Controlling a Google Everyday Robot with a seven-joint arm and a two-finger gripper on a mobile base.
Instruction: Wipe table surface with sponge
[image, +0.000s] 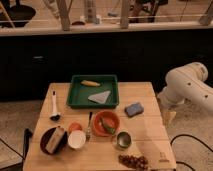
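At the bottom of the frame, a metal cup (123, 140) was seen on the table surface (145, 147). Above it, an orange bowl (106, 123) was placed. The sponge (133, 109) was laid flat, right of centre, near the green tray (73, 95). The gripper (168, 117) was held low beside the table's right edge, apart from the sponge; its state could not be told. In the tray, a grey cloth (100, 97) was kept.

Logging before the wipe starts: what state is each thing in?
sponge: lying flat on the table surface, not held
gripper: off the table's right edge, apart from the sponge
green tray: holds grey cloth and yellow item
orange bowl: upright, filled
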